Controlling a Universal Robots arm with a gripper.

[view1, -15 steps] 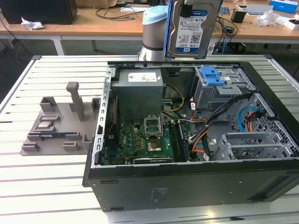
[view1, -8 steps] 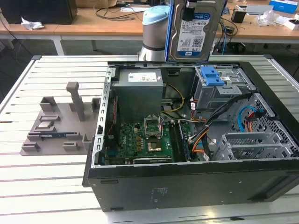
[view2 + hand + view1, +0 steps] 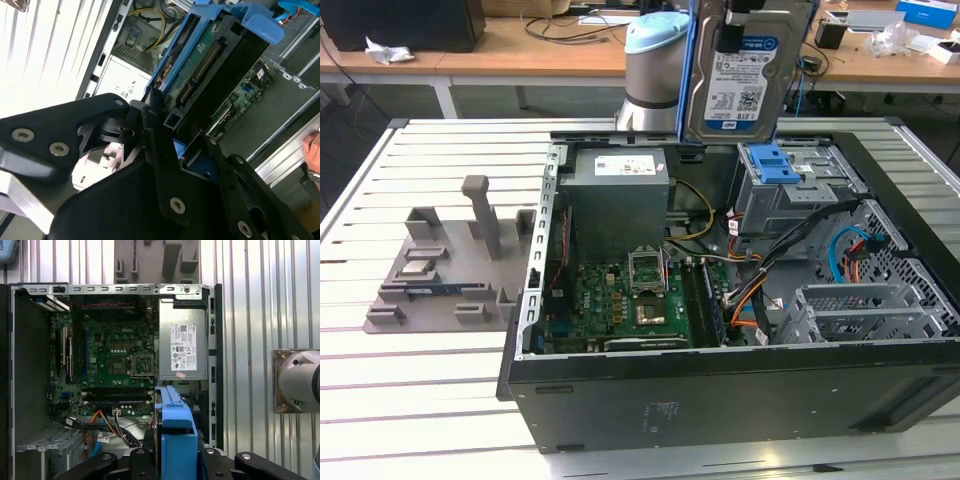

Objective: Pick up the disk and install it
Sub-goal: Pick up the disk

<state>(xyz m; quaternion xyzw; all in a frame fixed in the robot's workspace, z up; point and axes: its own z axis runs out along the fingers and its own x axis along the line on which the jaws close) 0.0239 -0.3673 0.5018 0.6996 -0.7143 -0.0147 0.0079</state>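
Note:
The disk, silver with a white-and-blue label and blue side rails, hangs upright above the back of the open computer case. My gripper is shut on its upper end. In the second wrist view the black fingers clamp the disk, whose green circuit board and blue rails face the camera. In the first wrist view the disk's blue rail sticks out from the gripper over the case. The grey drive cage with its blue latch sits just below the disk.
Inside the case lie a big grey metal box, a green motherboard and loose cables. A grey fixture stands on the slatted table at the exterior view's left. A hand shows at the picture's edge.

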